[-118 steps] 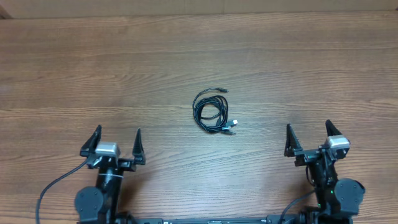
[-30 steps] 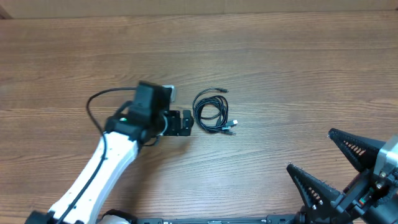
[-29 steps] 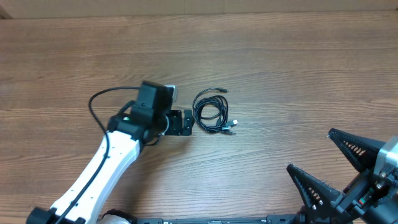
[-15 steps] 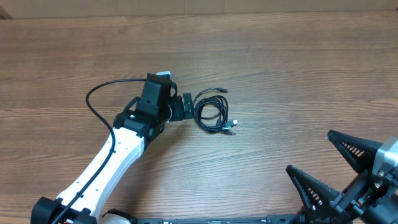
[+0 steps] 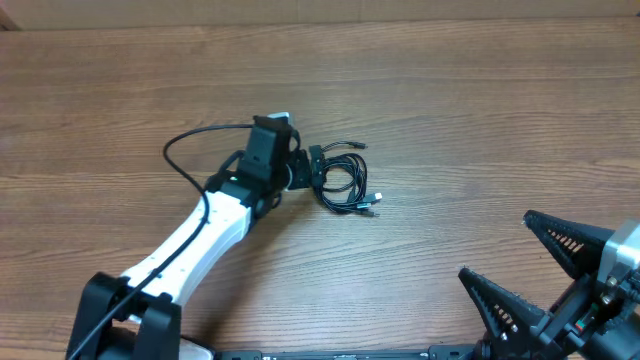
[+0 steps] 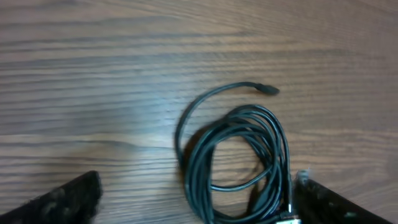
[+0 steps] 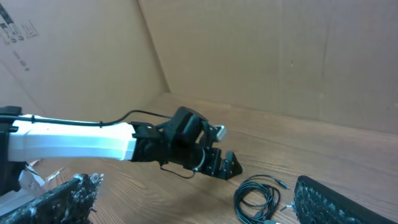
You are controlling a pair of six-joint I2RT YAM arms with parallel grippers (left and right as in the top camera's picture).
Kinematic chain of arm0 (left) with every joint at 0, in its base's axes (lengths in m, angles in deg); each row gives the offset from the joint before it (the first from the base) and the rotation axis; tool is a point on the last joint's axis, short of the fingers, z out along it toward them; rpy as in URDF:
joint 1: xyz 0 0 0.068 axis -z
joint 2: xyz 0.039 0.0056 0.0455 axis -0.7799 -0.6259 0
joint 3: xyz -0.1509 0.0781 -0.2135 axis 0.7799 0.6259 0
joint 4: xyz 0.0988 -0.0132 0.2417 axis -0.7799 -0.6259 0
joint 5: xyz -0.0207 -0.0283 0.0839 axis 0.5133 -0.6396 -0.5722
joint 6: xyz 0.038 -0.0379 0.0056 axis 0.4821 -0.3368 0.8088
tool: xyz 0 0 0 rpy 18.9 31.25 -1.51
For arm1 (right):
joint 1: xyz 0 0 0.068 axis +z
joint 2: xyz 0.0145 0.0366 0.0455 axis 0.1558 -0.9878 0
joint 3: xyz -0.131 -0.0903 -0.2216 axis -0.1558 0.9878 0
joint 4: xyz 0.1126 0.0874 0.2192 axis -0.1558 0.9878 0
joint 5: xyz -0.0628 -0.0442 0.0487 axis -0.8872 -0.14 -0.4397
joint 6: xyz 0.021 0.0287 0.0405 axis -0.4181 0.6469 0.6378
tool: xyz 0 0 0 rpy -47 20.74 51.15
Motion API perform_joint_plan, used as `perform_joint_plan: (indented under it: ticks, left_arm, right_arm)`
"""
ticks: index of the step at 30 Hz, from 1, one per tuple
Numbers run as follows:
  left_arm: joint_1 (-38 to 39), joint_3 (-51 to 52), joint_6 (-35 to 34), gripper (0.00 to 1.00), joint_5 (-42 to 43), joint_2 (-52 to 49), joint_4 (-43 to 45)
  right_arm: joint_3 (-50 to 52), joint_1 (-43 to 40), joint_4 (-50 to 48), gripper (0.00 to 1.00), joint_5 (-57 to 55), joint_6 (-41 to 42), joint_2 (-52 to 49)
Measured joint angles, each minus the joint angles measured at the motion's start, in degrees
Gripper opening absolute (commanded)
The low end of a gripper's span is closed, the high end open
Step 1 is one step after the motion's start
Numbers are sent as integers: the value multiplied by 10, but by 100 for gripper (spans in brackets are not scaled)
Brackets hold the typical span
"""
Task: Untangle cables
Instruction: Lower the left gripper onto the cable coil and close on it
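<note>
The left claw [image 6: 196,200] is hovering wide open and empty, straddling the coiled cables [image 6: 239,155] mid-desk [image 5: 480,100]; closing on one outer strand is looking wisest.

Table [image 5: 480,120] was matte, wood-grain stuff. The cables [image 6: 278,134] looked like smooth, slightly shiny black rubbery plastic, and the cardboard wall [image 7: 280,56] was plain dull brown.

I count one coiled bundle of cables [image 5: 341,181], its strands too tangled to number; one table [image 5: 480,110]; two grippers: left gripper [image 5: 314,168], right gripper [image 5: 495,242].
</note>
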Motion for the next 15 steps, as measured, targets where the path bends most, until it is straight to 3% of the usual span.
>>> perform_joint_plan:
  ticks: [2, 9, 15]
  left_arm:
    - [12, 0, 0, 82, 0, -7, 7]
    - [38, 0, 1, 87, -16, -43, 21]
    - [56, 0, 2, 76, -31, -71, 37]
  right_arm:
    - [0, 0, 2, 100, 1, 0, 0]
    - [0, 0, 16, 100, 1, 0, 0]
    - [0, 0, 18, 100, 8, 0, 0]
